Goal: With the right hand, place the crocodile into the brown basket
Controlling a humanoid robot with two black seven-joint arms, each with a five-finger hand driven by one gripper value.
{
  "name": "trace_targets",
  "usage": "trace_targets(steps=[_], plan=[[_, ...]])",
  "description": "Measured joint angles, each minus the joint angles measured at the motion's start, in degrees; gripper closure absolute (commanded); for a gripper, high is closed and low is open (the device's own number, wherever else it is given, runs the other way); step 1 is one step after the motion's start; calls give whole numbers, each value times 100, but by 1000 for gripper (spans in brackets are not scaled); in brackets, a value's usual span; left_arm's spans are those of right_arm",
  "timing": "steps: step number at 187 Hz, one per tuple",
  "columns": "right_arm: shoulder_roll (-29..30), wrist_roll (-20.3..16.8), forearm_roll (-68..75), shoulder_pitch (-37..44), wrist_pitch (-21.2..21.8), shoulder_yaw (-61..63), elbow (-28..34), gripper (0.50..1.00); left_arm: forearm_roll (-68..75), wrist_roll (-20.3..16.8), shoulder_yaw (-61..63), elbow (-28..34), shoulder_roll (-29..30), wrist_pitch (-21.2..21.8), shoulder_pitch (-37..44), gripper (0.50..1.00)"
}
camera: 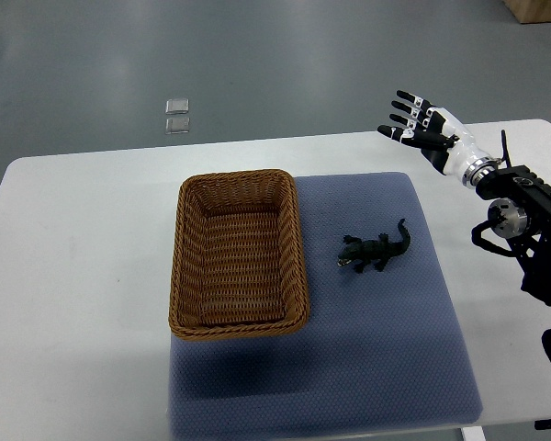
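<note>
A small dark green toy crocodile (376, 251) lies on the blue mat (367, 349), just right of the brown wicker basket (182, 276). The basket holds nothing. My right hand (416, 122) hovers above the table's far right part, well up and right of the crocodile, fingers spread and holding nothing. Its black arm comes in from the right edge. The left arm does not show.
The white table (73, 276) carries the mat and basket. Two small clear squares (176, 115) lie on the grey floor beyond the table. A cardboard box corner (542, 9) shows at the top right.
</note>
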Motion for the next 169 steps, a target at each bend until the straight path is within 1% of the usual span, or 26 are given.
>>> trace_targets(steps=[50, 99, 169], plan=[[0, 0, 0, 12, 8, -8, 11, 572, -7, 0, -56, -1, 0, 0, -1, 500], [-51, 0, -1, 25, 176, -3, 11, 572, -11, 0, -45, 5, 0, 0, 15, 500], [-44, 0, 1, 11, 187, 9, 10, 572, -11, 0, -52, -2, 0, 0, 15, 500]])
